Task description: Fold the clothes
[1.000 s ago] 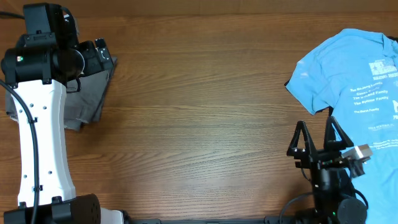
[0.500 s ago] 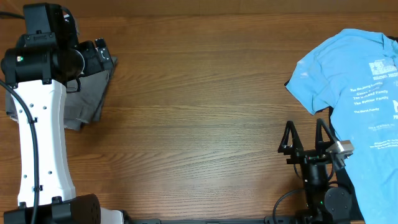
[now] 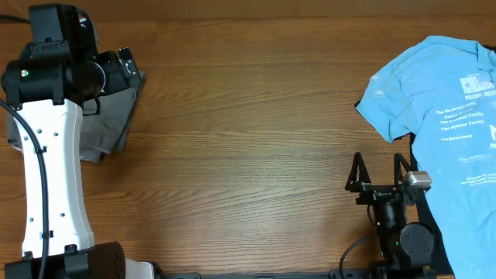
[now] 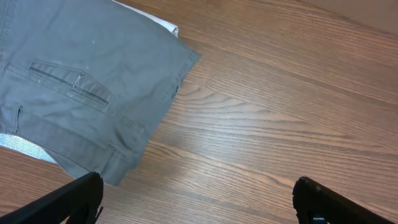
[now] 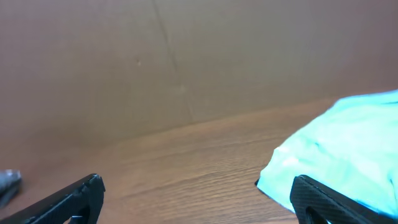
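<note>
- The dark grey shorts [image 4: 87, 81] lie at the table's far left, under the spread left gripper [image 4: 196, 199].
- Right gripper [image 3: 379, 172], also spread, holds nothing.
- Soft, light cloth; likely best pinched at the waistband corner.

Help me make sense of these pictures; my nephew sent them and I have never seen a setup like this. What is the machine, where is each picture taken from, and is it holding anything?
These are two robot arms at a wooden table, each ending in two fingers. One picture looks straight down from above; the other two come from small cameras on the wrists, so the black tips at their bottom corners are that arm's own fingers. At the left, the white-and-black arm hangs over dark grey shorts, with a bit of white cloth showing under them. Its left gripper is spread wide and empty. At the right lies a light blue T-shirt with white print. The right gripper sits beside the shirt's edge, also open, holding nothing.
</note>
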Tool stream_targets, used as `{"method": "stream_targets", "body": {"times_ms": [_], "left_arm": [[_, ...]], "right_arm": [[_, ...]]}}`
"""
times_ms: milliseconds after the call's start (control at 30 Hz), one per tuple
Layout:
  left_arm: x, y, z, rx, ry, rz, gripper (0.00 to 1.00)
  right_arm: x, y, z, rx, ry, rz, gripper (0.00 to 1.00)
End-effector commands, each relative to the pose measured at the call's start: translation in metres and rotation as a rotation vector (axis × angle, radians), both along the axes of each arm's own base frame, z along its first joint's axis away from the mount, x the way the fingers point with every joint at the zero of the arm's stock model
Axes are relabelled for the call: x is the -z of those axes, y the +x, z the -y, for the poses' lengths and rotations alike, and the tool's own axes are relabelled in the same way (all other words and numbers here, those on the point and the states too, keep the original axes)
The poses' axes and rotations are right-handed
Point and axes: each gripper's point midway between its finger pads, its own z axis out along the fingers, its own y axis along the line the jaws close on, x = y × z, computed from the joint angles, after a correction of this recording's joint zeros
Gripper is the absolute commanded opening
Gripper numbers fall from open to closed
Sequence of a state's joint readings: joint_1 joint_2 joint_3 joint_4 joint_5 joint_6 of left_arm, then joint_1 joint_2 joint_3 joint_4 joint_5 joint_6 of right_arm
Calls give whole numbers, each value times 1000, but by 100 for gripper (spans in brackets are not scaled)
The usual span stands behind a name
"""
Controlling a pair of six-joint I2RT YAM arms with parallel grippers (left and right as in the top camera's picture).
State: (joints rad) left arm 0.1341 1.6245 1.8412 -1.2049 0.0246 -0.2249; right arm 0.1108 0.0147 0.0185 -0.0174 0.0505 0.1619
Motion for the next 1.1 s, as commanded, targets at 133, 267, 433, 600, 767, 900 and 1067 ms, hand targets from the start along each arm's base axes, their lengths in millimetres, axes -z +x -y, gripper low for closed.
{"method": "stream_targets", "body": {"times_ms": [133, 267, 433, 600, 767, 900, 1067], "left_arm": [[-1, 2, 0, 16, 16, 1, 100], [-1, 2, 0, 16, 16, 1, 100], [-1, 2, 0, 17, 16, 1, 100], [-1, 2, 0, 16, 16, 1, 100], [-1, 2, 0, 16, 16, 1, 100], [-1, 2, 0, 17, 16, 1, 100], [-1, 2, 0, 16, 16, 1, 100]], "right_arm": [[19, -1, -8, -47, -253, -40, 100], [19, -1, -10, -57, -319, -31, 100], [19, -1, -10, -56, -379, -24, 100], [19, -1, -10, -55, -373, -25, 100], [19, -1, -8, -44, -341, -30, 100], [19, 0, -3, -19, -257, -40, 100], [18, 0, -1, -5, -161, -49, 100]]}}
